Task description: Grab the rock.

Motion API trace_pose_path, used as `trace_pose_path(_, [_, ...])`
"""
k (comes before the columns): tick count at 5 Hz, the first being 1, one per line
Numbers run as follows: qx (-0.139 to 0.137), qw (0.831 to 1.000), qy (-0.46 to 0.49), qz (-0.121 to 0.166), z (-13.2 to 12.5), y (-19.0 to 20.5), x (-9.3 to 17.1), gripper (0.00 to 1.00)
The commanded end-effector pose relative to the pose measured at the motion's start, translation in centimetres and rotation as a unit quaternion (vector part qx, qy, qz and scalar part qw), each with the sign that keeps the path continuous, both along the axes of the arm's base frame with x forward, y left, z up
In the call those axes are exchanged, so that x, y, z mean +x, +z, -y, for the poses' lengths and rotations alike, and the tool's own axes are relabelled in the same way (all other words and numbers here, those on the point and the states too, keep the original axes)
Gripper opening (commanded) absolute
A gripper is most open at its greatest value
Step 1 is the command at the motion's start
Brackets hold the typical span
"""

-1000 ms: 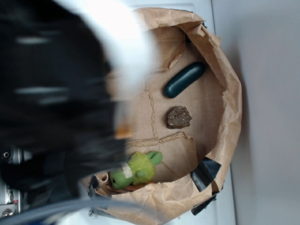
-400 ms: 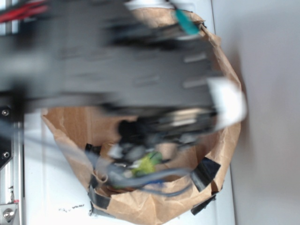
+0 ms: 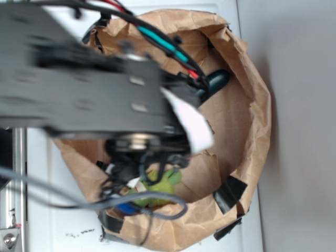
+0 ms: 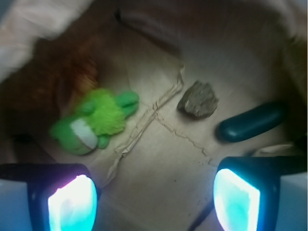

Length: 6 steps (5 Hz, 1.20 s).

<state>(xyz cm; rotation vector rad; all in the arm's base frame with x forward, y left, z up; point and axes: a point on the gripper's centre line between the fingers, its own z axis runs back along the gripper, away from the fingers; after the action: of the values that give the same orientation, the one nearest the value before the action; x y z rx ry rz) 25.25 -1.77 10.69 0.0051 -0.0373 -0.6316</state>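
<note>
Since a second ago, when the rock lay in plain view on the bag floor, my arm [image 3: 94, 100] has swung across the exterior view; it now covers most of the paper bag [image 3: 252, 79] and hides the rock from that camera.

Progress: the approach is under way, the grasp not begun. My gripper [image 4: 154, 197] hangs above the floor of the bag with its jaws spread wide and nothing between them; the two fingertips [image 4: 72, 202] glow pale cyan at the bottom corners of the wrist view. The rock [image 4: 198, 99] sits ahead of the gripper and toward the right-hand finger, well apart from both pads. By my judgement what is left is to centre over it, descend, close and lift.

Materials, wrist view:
- Rock: brown-grey, rough, angular, irregular outline. I expect uneven contact faces and a chance of it twisting as the pads close.
- Dark green oblong object [image 4: 252, 121]: smooth, rounded ends, lies just beside the rock on its right, apart from it. Not the target.
- Green plush toy [image 4: 94, 120]: fuzzy, soft, with a pale patch; well to the left of the rock.
- Bag floor: creased brown paper with a raised torn seam [image 4: 144, 122] running between the plush and the rock. Walls crumpled; black tape [image 3: 231, 191] on the rim in the exterior view.

The wrist picture is somewhat soft, so I cannot read finer surface detail on the rock.
</note>
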Motion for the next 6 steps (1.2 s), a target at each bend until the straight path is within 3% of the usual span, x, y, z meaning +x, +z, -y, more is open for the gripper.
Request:
trace_pose_path(1, [0.029,0.999,-0.043,0.001,2.9,-0.3,-0.4,1.00])
trace_pose_path(4, [0.004,1.000,-0.025,0.014,3.7,-0.6,3.1,1.00])
trace_pose_path(6, [0.004,1.000,-0.025,0.014,3.7,-0.6,3.1,1.00])
